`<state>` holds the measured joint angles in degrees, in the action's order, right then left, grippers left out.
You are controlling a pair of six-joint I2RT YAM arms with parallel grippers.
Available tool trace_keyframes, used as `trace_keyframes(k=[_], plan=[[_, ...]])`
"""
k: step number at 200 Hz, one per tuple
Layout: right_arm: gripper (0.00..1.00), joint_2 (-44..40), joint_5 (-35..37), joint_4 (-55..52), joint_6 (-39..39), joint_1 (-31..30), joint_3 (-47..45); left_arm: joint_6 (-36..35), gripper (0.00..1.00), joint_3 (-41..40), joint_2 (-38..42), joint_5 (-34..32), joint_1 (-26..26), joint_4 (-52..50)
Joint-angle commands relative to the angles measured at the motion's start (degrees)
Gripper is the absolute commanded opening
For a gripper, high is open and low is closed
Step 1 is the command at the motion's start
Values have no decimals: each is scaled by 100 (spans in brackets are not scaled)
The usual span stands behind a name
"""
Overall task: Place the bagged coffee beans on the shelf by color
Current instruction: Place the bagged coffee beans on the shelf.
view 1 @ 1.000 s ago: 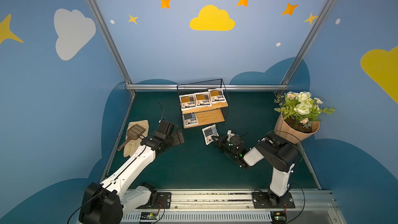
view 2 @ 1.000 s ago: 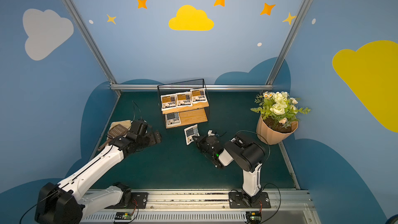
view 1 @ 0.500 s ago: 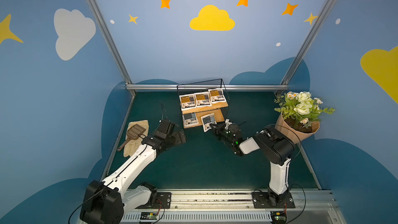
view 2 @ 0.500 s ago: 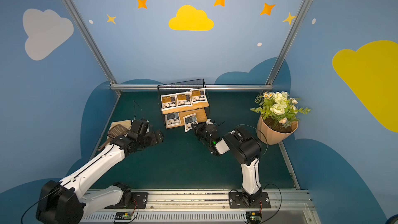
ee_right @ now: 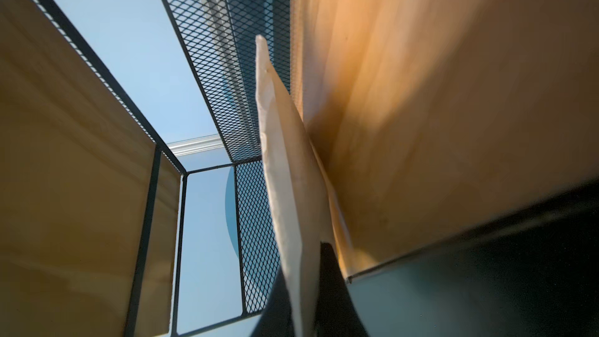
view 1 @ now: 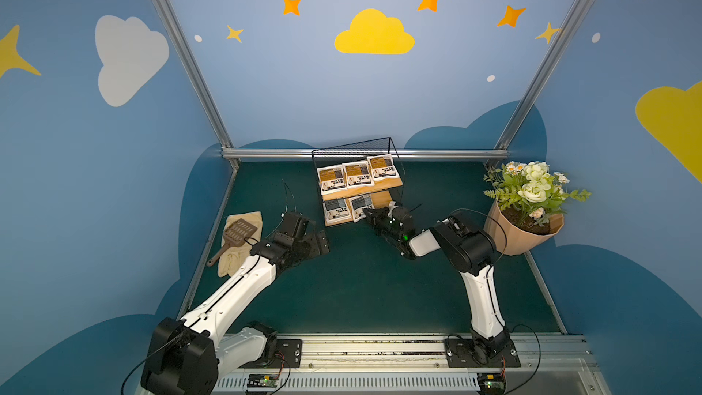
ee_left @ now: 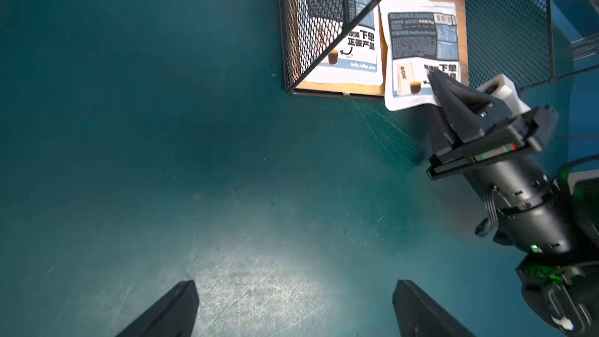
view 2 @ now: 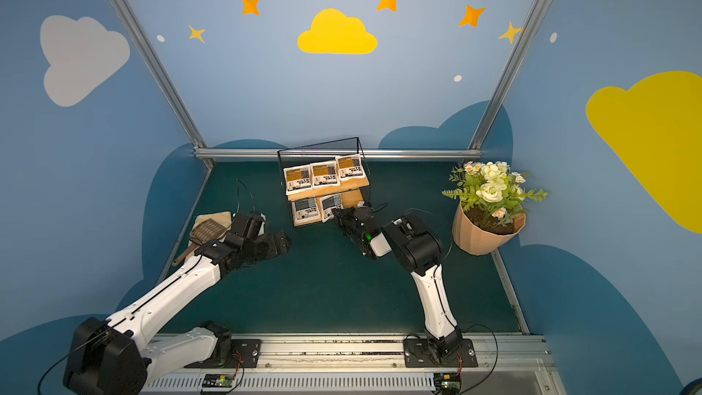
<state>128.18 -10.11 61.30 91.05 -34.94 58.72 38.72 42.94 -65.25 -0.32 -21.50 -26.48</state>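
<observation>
Currently, in both top views the shelf (view 1: 381, 197) stands at the back of the mat (view 1: 342, 290). Three orange-label pouches (view 1: 358, 174) sit in a row on its upper board, and one grey-blue pouch (view 1: 336, 210) lies flat on the lower board. The right gripper (view 1: 370, 215) is clamped on the second grey-blue pouch (view 1: 360, 205), just beside the first. In the left wrist view, this pouch (ee_left: 418, 43) sits on the lower board with its gripped edge overhanging the front rim; the left gripper (ee_left: 295, 283) is spread wide above the mat. In the right wrist view, the pouch (ee_right: 288, 173) appears edge-on, pinched between both fingers.
</observation>
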Motion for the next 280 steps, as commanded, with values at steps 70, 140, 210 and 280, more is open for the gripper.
trace_keyframes(k=[70, 140, 210, 280], plan=[[1, 476, 360, -253, -146, 49, 617, -77, 100, -97, 141, 69, 16, -86], [19, 814, 470, -546, -145, 91, 989, -2, 100, -268, 253, 139, 14, -54], [75, 425, 604, -733, -265, 119, 641, 17, 100, -273, 255, 146, 9, -8], [87, 190, 782, -780, -237, 97, 176, 39, 100, -249, 288, 143, 14, 2]])
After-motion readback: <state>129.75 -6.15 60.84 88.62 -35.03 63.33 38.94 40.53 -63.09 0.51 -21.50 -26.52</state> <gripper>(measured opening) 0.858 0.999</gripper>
